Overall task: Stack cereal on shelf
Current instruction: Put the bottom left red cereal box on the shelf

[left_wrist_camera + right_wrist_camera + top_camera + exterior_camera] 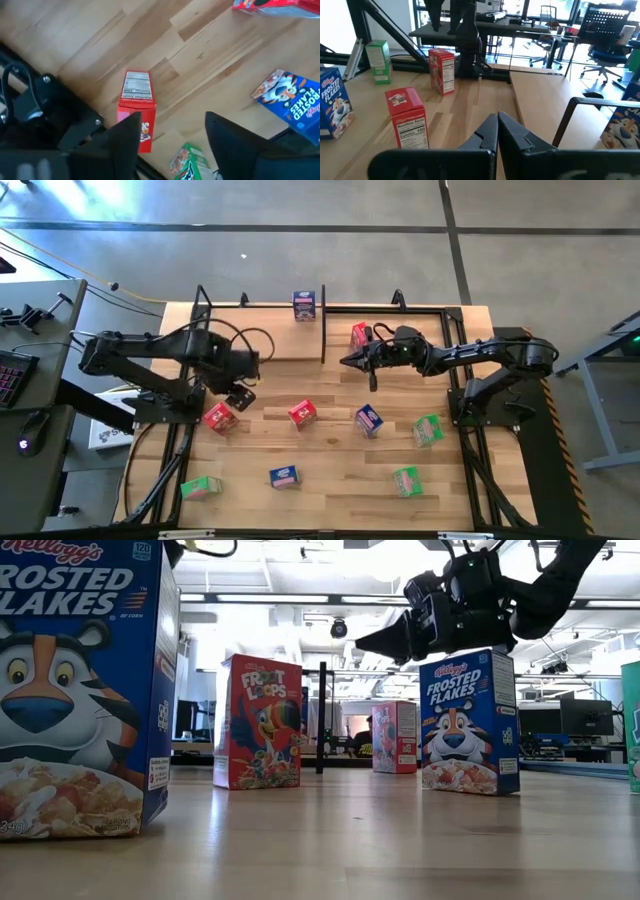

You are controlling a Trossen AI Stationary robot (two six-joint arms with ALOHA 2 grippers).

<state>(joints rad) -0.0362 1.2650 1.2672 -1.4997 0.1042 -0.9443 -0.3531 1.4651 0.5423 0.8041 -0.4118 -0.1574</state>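
1. I see left gripper (172,137) above a red box (136,107), fingers wide, box just beyond them.
2. Right gripper (497,125) pinched shut, empty, beside shelf (280,345).
3. High and right wrist views show a blue box (304,305) on the shelf.

We saw one blue box (304,305) standing on the shelf (280,340). Eight more boxes stood on the table.

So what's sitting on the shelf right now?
One box stands on the shelf: a blue cereal box at its back edge; the red cereal box right of the divider is on the table. The right arm partly covers the table there.
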